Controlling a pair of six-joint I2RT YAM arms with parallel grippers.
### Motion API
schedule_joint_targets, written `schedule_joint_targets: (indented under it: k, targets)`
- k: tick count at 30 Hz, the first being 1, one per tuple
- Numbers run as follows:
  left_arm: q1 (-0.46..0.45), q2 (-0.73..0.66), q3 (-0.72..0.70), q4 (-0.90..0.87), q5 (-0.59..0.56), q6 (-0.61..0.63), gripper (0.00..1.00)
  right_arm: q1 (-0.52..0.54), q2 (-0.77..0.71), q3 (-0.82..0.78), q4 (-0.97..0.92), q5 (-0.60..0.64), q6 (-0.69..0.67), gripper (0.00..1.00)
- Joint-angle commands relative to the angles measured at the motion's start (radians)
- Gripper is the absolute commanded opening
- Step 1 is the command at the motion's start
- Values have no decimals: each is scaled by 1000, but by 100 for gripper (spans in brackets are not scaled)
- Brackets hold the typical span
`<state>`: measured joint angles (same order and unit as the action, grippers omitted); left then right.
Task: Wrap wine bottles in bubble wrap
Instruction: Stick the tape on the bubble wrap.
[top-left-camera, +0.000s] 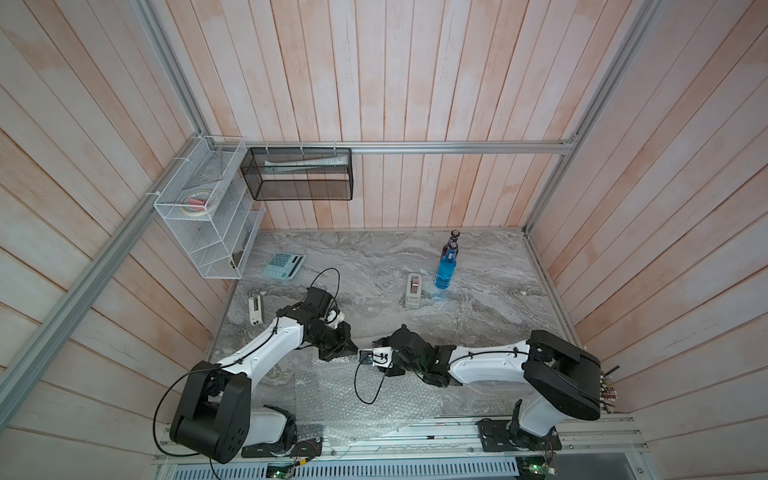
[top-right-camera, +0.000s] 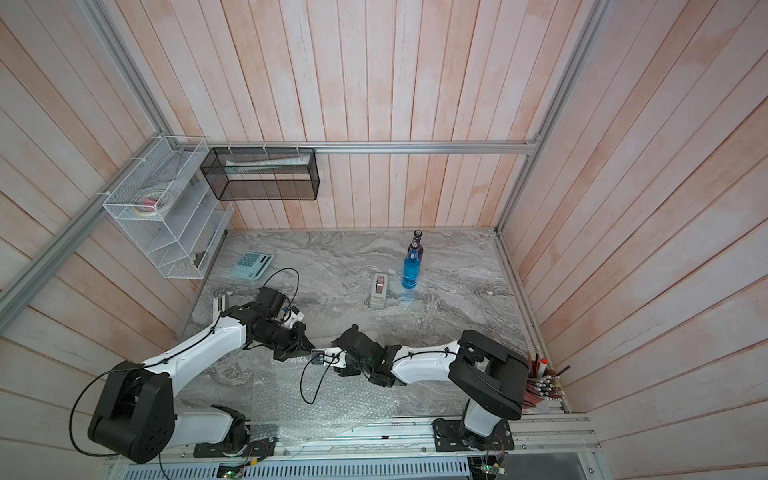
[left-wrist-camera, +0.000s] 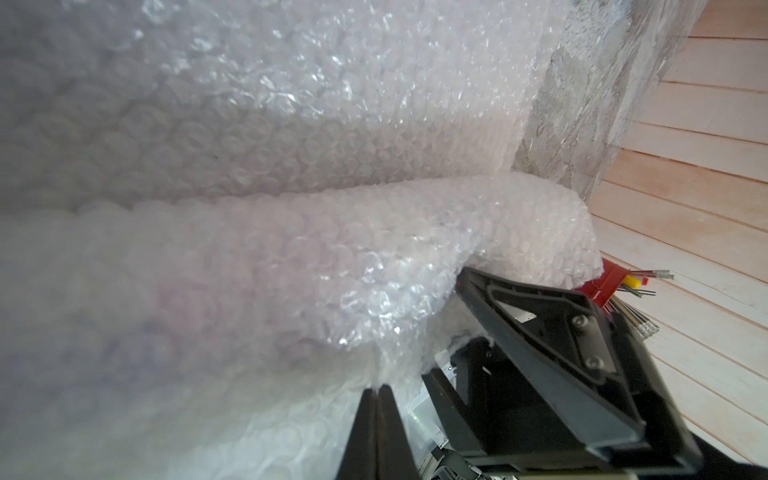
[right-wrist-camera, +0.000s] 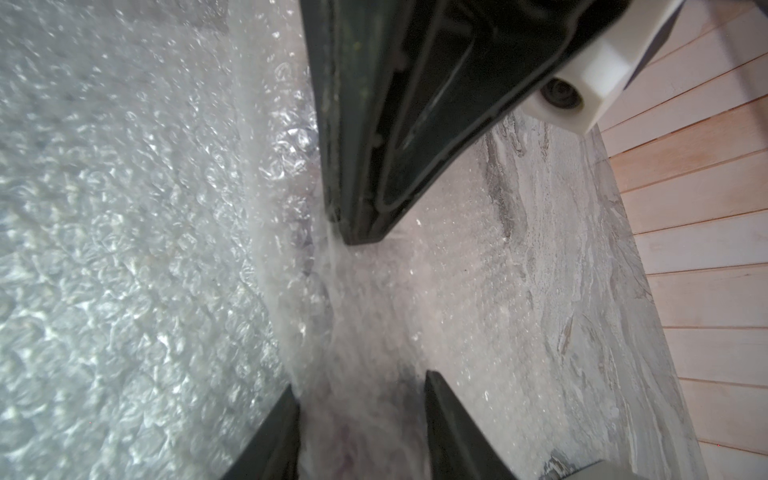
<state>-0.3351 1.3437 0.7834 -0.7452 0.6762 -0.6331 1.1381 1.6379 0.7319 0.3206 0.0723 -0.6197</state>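
Observation:
A bright blue wine bottle (top-left-camera: 444, 272) stands at the back right of the marble table, a purple one (top-left-camera: 453, 240) right behind it. Bubble wrap (top-left-camera: 353, 403) lies spread at the table's front. Over it both grippers meet tip to tip. In the left wrist view part of the wrap is rolled into a thick tube (left-wrist-camera: 291, 266) with a faint pink-purple tint inside. My left gripper (left-wrist-camera: 379, 388) is shut on a loose edge of the wrap. My right gripper (right-wrist-camera: 361, 382) is part open around the tube, purple showing through between its jaws.
A grey tape dispenser (top-left-camera: 413, 291) stands left of the blue bottle. A calculator (top-left-camera: 283, 265) and a stapler (top-left-camera: 255, 309) lie at the left. Wire baskets (top-left-camera: 208, 216) hang on the back-left wall. A pen pot (top-right-camera: 544, 386) stands at the right front corner.

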Motion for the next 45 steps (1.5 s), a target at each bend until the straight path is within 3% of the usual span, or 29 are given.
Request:
schedule_joint_targets:
  k: [1,25,45]
  targets:
    - [-5,-26,11,-32,-12,-6,0,-5,-10,-6,-54,-22,28,47]
    - [-1,-71,91,-68,24,-45,0,-5,-6,-2,-63,-52,52,47]
    - [-3,-19,-48,-40,-4,14,0,-7,-4,3,-80,-62,60,47]
